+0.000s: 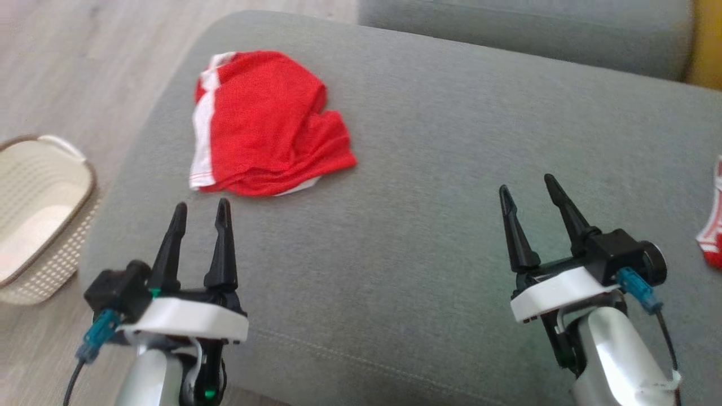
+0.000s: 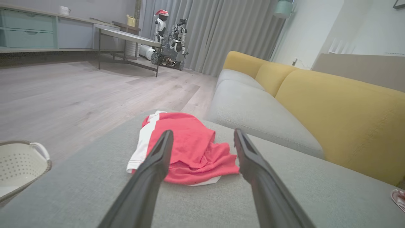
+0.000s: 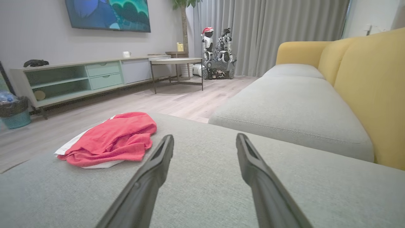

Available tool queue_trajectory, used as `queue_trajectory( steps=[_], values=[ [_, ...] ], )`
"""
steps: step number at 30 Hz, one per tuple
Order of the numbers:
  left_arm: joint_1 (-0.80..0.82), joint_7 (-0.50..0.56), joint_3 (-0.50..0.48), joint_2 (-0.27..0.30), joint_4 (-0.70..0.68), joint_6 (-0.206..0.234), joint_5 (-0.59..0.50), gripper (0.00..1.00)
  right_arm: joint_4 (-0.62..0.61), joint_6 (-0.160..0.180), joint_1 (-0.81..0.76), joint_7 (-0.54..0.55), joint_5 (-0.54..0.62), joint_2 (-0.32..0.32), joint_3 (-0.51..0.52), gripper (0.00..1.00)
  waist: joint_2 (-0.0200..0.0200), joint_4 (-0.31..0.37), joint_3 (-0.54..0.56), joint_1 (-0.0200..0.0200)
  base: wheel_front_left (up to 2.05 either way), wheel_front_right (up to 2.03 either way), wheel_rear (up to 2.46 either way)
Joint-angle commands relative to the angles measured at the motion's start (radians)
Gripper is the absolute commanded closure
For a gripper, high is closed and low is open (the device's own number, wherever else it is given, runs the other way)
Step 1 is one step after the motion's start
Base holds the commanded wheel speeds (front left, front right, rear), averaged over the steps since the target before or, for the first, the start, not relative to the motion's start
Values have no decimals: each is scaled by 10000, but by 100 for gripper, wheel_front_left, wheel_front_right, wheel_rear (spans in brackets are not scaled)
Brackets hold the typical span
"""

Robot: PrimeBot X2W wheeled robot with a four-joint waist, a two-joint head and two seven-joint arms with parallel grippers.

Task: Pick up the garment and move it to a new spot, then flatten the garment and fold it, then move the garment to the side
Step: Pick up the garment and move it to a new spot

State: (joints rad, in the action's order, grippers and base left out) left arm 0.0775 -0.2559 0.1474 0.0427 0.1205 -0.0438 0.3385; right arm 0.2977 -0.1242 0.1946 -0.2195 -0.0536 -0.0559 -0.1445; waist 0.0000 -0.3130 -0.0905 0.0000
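Lying bunched toward the left end of the grey fabric sofa cushion (image 1: 451,141), the red mesh garment with a white side stripe (image 1: 265,124) is resting ahead of the left claw (image 1: 202,204), which is hovering just short of its near hem, jaws spread and empty. The right claw (image 1: 526,183), likewise open and empty, is standing well apart to the right. The garment's long axis is running away from the robot, stripe edge leftward; the left arm is judged nearer.
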Motion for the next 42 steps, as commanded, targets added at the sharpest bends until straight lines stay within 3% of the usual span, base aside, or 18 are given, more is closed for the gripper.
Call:
queue_trajectory(
  steps=[1, 12, 28, 35, 42],
  values=[
    [16, -59, -382, 75, -403, 46, -7, 0, -244, -65, 112, -22, -106, 22, -320, 0, 0, -541, 275, 0, 0, 0, 0],
    [-408, -59, -559, 75, -634, 84, -99, 0, -78, -65, -87, -133, -366, 41, -599, 0, 0, -1126, 561, 0, 0, 0, 0],
    [294, -59, -1546, 75, -708, 104, 213, 0, -406, -65, 145, 73, -299, 5, -604, 0, 0, -622, -54, 0, 0, 0, 0],
    [1597, -59, -2132, 117, 803, -221, -248, 0, -1057, -65, 440, 448, -36, -269, -310, 0, 0, -222, -993, 0, 0, 0, 0],
    [3853, 751, -1939, 806, 3371, -513, -91, 0, -2255, -65, 737, 1050, 393, -616, 245, 0, 0, 134, -2168, 0, 0, 0, 0]
  ],
)
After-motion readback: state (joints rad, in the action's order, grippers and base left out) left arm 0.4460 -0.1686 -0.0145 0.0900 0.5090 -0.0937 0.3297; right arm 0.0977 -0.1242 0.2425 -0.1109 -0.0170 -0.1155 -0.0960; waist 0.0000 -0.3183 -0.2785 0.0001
